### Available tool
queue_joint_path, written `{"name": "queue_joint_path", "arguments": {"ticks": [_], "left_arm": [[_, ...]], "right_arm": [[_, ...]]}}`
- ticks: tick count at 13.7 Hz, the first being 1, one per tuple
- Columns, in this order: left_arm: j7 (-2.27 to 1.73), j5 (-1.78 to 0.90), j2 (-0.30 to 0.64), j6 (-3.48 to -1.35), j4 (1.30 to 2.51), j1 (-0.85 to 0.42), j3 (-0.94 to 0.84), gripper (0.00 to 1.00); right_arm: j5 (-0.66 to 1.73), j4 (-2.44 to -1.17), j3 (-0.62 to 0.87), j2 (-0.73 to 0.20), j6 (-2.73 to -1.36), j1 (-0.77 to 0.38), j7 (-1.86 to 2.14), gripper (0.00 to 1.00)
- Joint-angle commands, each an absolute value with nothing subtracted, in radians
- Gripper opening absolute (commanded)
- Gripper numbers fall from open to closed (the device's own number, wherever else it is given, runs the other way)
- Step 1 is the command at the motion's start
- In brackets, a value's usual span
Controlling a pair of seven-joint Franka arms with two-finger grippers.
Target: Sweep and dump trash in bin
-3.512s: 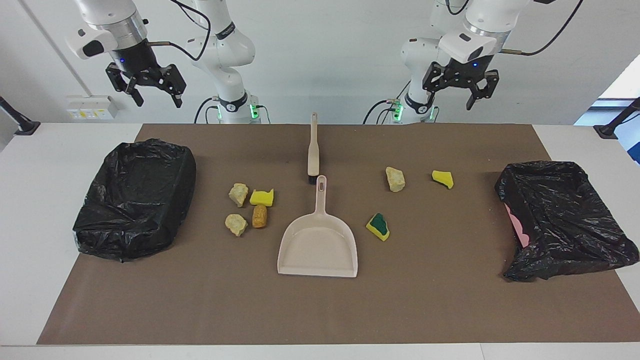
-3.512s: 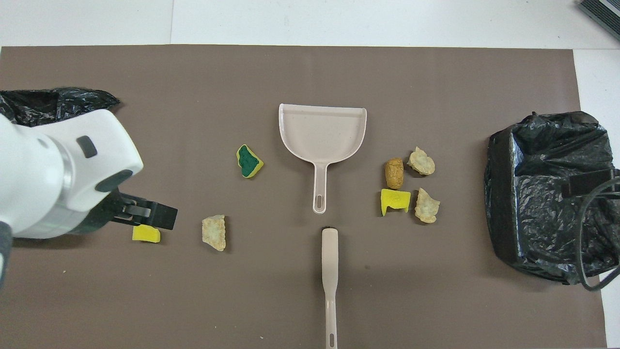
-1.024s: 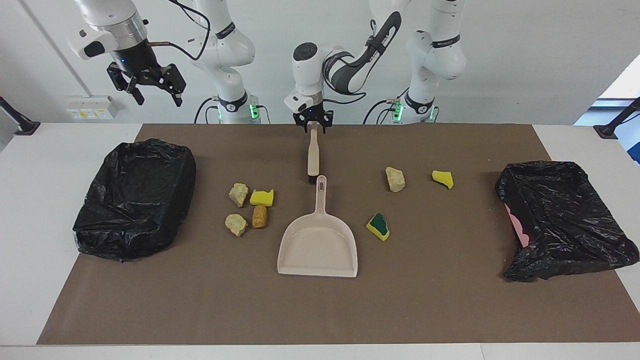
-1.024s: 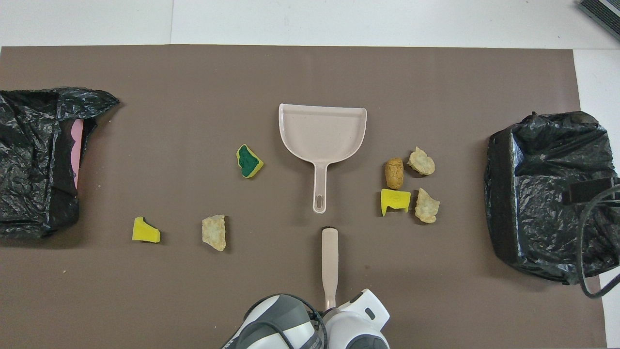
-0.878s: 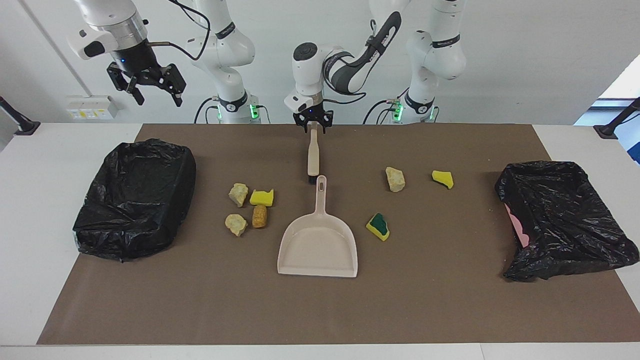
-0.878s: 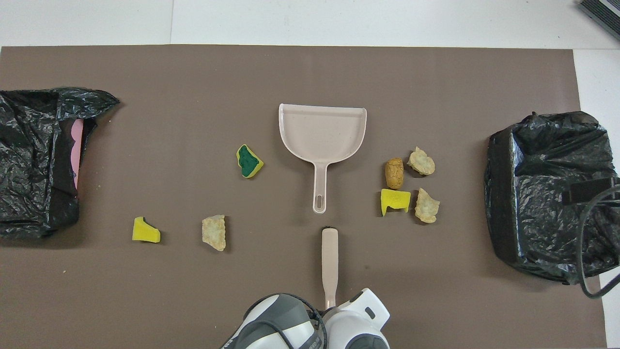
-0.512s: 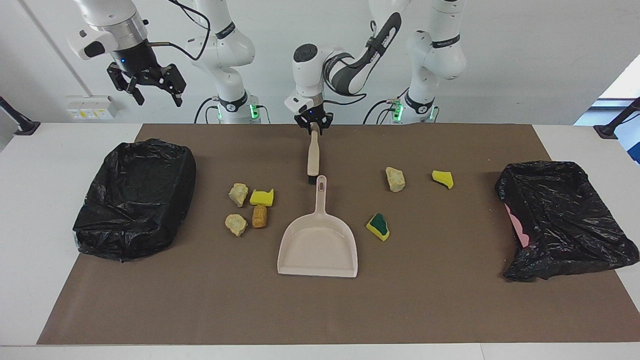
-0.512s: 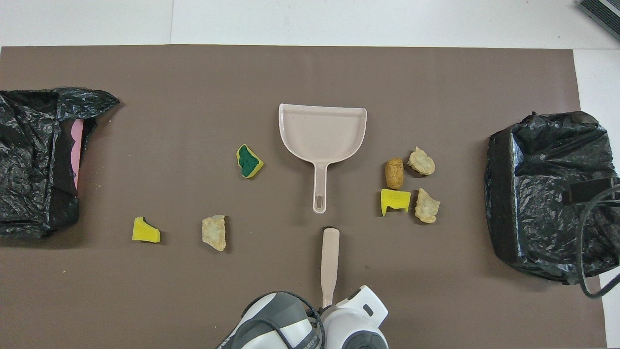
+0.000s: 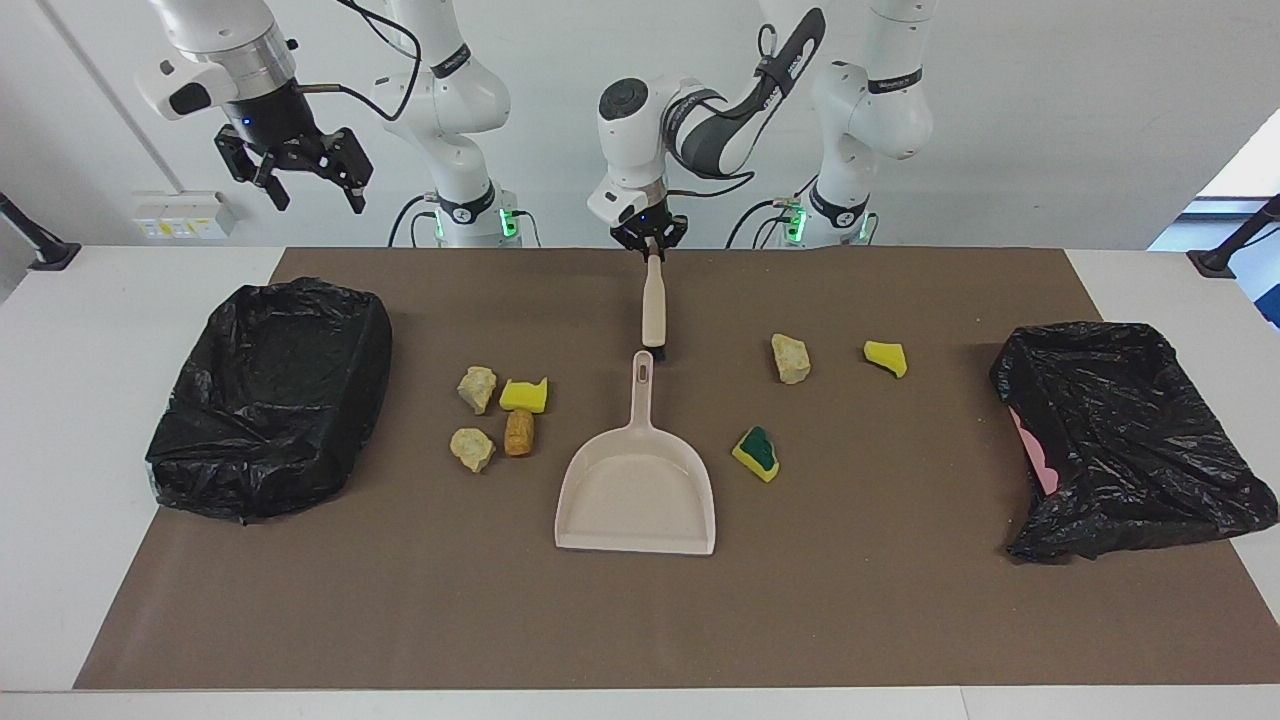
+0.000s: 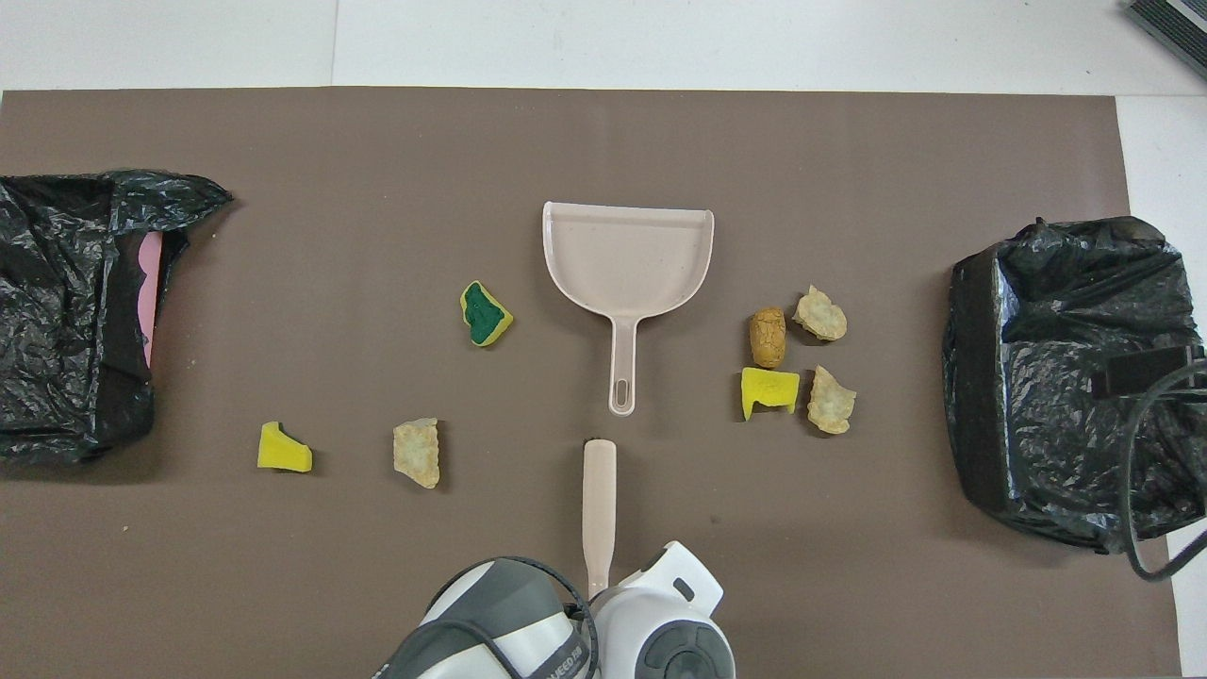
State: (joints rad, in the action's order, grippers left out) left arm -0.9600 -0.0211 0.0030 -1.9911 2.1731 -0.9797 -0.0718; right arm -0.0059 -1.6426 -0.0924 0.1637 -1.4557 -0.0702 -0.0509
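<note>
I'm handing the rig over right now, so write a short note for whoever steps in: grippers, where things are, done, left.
Left gripper: shut on the brush handle, over the mat near the robots.
Right gripper: open, waiting above its end of the table.
Dustpan: mid-mat, untouched.
Trash: four pieces clustered toward the right arm's bin, three scattered toward the left arm's bin.
Done: brush gripped.
Left: all sweeping and dumping.

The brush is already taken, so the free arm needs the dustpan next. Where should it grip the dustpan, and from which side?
Grip the dustpan by its slim straight handle, which points toward the robots and lies flat on the mat. Probably come straight down from above, fingers straddling its narrow width. The right gripper, open and waiting high over its end of the table, is free; the left gripper holds the brush.
</note>
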Motion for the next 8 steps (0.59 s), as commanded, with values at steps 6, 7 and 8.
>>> {"name": "queue_joint_path", "arguments": {"ticks": [6,7,8], "left_arm": [[-0.954,-0.020,0.038,-2.034,2.134,-0.685,-0.075,0.00],[-0.956,-0.028,0.060,-2.118,2.131,-0.651,-0.075,0.00],[-0.957,-0.029,0.080,-2.200,2.122,-0.626,-0.075,0.00]], "right_arm": [[-0.008,-1.628,-0.081,0.009,-1.617,-0.211,-0.218,1.00],[-0.003,-1.620,-0.081,-0.021,-1.630,-0.234,-0.235,1.00],[-0.002,-1.612,-0.081,-0.070,-1.647,-0.267,-0.273,1.00]]}}
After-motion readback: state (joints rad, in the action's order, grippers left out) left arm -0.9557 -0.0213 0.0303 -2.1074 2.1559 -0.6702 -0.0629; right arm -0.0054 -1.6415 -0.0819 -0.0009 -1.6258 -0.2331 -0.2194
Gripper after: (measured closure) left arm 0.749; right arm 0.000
